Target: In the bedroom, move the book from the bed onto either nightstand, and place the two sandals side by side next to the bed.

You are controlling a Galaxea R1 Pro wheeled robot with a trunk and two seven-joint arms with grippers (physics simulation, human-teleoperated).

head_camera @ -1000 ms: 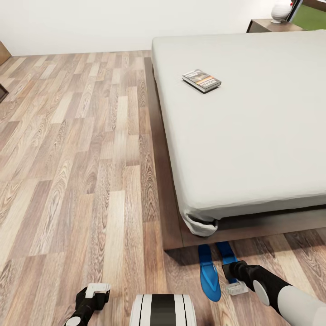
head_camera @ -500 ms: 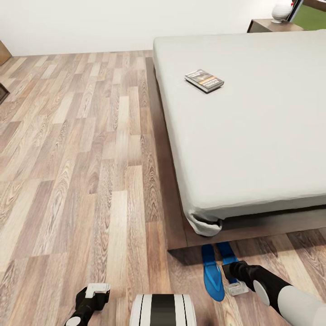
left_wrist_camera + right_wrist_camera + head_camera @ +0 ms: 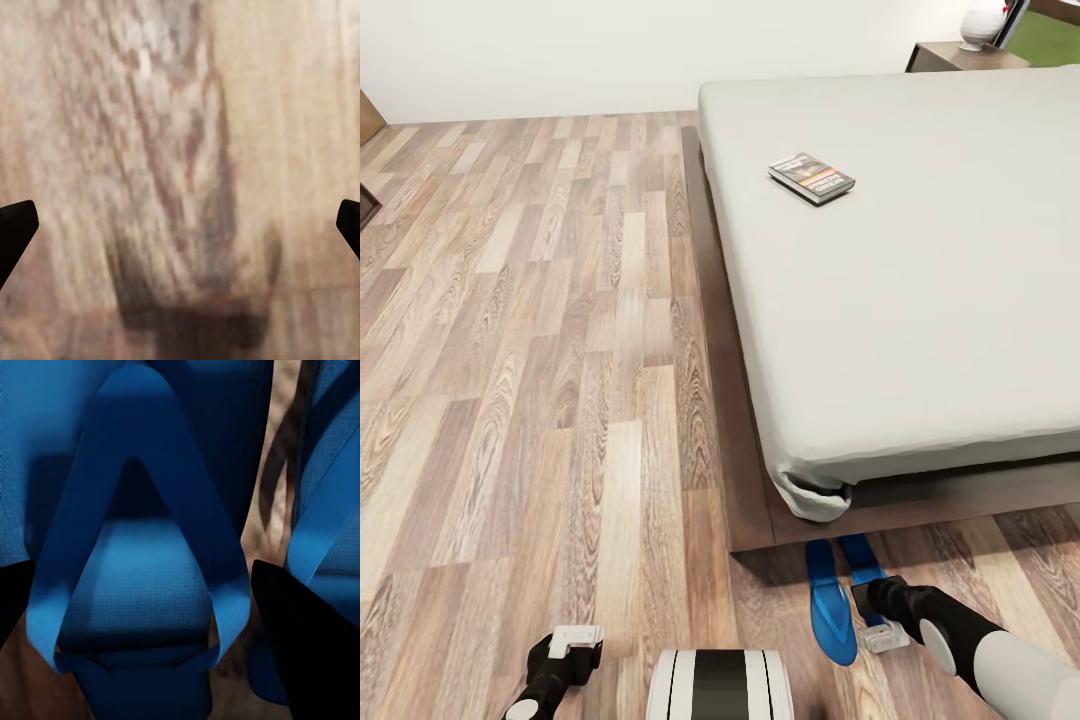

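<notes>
- We see the bed taking up the right side of the head view, its pale mattress on a dark frame, with the wood-plank floor to its left.
- We see a nightstand at the far corner, behind the bed.
- We see the book lying flat on the mattress, near the bed's left edge, well apart from both arms.
- We see the two sandals side by side on the floor, at the foot of the bed frame.
- Our right gripper sits over the right-hand sandal; in the wrist view its thong strap lies between spread jaws that grip nothing.
- Our left gripper hangs over bare floor, jaws spread wide.
</notes>
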